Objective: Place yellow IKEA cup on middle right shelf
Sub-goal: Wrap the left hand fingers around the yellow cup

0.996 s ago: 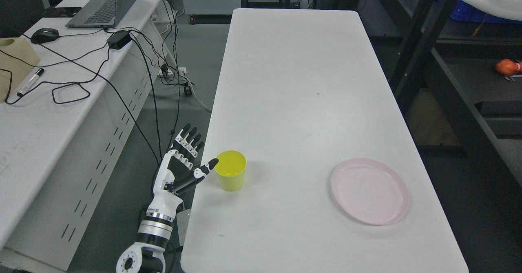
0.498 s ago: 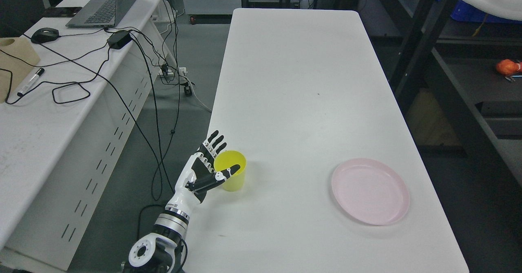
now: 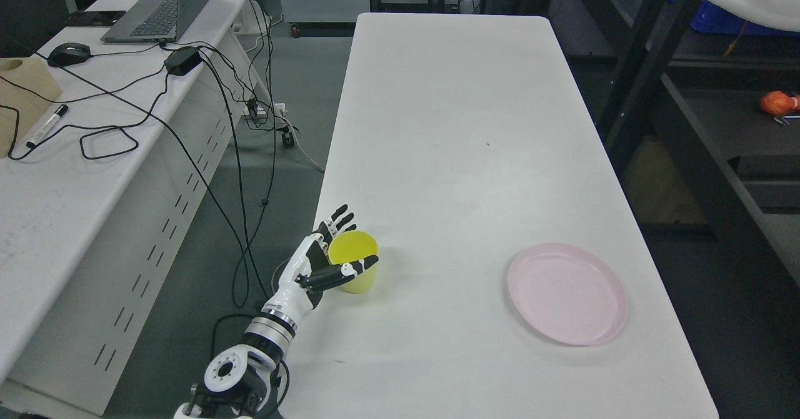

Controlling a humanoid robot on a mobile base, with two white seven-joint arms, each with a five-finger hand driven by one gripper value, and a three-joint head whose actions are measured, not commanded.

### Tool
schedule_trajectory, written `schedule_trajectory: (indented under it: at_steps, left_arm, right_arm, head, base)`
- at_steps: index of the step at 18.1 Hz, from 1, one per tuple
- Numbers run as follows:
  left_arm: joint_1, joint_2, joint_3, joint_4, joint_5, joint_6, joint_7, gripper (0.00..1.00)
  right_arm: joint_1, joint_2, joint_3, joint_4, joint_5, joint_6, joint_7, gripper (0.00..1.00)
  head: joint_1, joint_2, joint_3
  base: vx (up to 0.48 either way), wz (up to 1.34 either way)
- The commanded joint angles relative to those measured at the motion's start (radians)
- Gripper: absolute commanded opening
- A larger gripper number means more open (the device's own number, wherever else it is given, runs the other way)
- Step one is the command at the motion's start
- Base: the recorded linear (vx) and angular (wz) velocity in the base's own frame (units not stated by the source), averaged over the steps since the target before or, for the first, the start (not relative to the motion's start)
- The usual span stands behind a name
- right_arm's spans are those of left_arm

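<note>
The left hand point(image 3: 325, 262), fingers spread wide, brackets the upright yellow plastic cup point(image 3: 354, 271) on the white surface point(image 3: 462, 156). Close evenly around its wall before lifting, lest it tip.

Upright yellow cup point(image 3: 355, 270), table's left edge point(image 3: 325, 175)

Being shown: one yellow plastic cup point(image 3: 354, 271), one round pink plastic plate point(image 3: 567, 293), one long white table point(image 3: 462, 156), one grey laptop point(image 3: 164, 10), one black mouse point(image 3: 67, 53), one robot hand point(image 3: 315, 266).
</note>
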Motion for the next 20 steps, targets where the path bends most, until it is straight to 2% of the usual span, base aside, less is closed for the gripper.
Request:
schedule_trajectory:
  at_steps: [1,9,12,15,16,20]
  left_arm:
    - [-0.015,0.017,-0.017,0.022,-0.127,0.005,-0.024,0.98]
    - [-0.014,0.017,-0.024,0.022,-0.152,0.033,-0.035,0.93]
    - [-0.024,0.017,-0.023,0.009,-0.150,0.016,-0.036,0.96]
    - [-0.026,0.017,-0.023,0.010,-0.150,0.014,-0.047,0.95]
    - [-0.024,0.017,-0.021,0.013,-0.150,0.014,-0.061,0.91]
    - [-0.003,0.017,-0.006,0.025,-0.149,0.014,-0.082,0.66]
  right_arm:
    - [0.014,-0.017,0.017,0.000,-0.025,0.000,-0.001,0.99]
    - [0.014,-0.017,0.017,0.000,-0.025,0.000,-0.001,0.99]
    - [0.014,-0.017,0.017,0.000,-0.025,0.000,-0.001,0.99]
    - [0.014,-0.017,0.017,0.000,-0.025,0.000,-0.001,0.99]
    - [0.014,-0.017,0.017,0.000,-0.025,0.000,-0.001,0.99]
    - [0.014,-0.017,0.017,0.000,-0.025,0.000,-0.001,0.99]
  head:
    - [0.0000,0.000,0.000]
    - [0.0000,0.000,0.000]
    - [0.0000,0.000,0.000]
    - [0.0000,0.000,0.000]
    - [0.0000,0.000,0.000]
    - [0.0000,0.000,0.000]
  base:
    - [0.000,0.00]
    - [0.000,0.00]
    - [0.000,0.00]
    - [0.000,0.00]
    - [0.000,0.00]
    - [0.000,0.00]
